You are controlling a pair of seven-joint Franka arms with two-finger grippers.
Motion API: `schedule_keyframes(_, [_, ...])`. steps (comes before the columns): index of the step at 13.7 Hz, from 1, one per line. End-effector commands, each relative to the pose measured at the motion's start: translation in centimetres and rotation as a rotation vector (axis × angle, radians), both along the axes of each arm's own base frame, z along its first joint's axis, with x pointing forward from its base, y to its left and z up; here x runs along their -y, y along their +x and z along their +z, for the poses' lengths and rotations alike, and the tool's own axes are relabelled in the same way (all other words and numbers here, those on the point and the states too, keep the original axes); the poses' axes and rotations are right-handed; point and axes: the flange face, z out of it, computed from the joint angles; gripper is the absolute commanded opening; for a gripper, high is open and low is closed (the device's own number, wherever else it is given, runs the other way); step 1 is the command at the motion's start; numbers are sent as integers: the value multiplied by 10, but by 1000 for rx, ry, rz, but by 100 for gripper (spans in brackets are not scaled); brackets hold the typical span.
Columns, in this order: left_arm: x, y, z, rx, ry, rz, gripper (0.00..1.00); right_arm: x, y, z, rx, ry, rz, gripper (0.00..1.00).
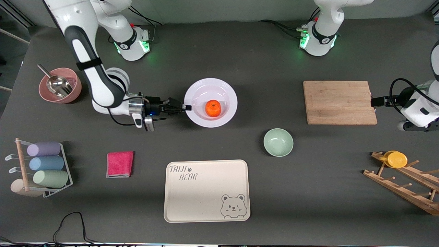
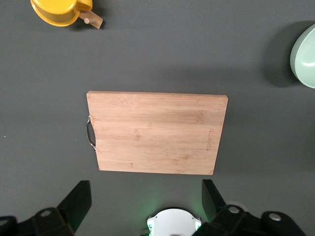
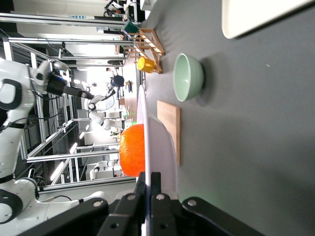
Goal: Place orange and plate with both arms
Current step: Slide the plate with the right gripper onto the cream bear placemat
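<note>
The orange [image 1: 213, 108] lies in the middle of the white plate [image 1: 226, 90] at the table's centre. My right gripper [image 1: 187, 107] is shut on the plate's rim at the right arm's end, fingers level. In the right wrist view the fingers [image 3: 156, 183] pinch the rim of the plate [image 3: 160, 142], with the orange [image 3: 132, 150] just past them. The plate hangs well above the table. My left gripper [image 1: 375, 102] is open and empty, high over the end of the wooden cutting board [image 1: 339, 102]; its fingers [image 2: 78, 201] stand wide apart.
A pale green bowl [image 1: 278, 142] and the cream bear tray [image 1: 206, 190] lie nearer the camera than the plate. A pink bowl with a scoop [image 1: 60, 85], a cup rack [image 1: 43, 168] and a pink cloth [image 1: 119, 164] are at the right arm's end. A wooden rack holds a yellow cup [image 1: 396, 159].
</note>
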Motion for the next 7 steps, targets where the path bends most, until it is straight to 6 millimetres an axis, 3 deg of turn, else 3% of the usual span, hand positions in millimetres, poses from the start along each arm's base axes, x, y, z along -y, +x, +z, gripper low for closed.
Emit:
schedule_keyframes(1, [4, 1, 3, -4, 12, -28, 100, -3, 18, 0, -8, 2, 2, 0])
schedule_keyframes(7, [9, 2, 4, -13, 12, -34, 100, 5, 135, -56, 27, -17, -59, 0])
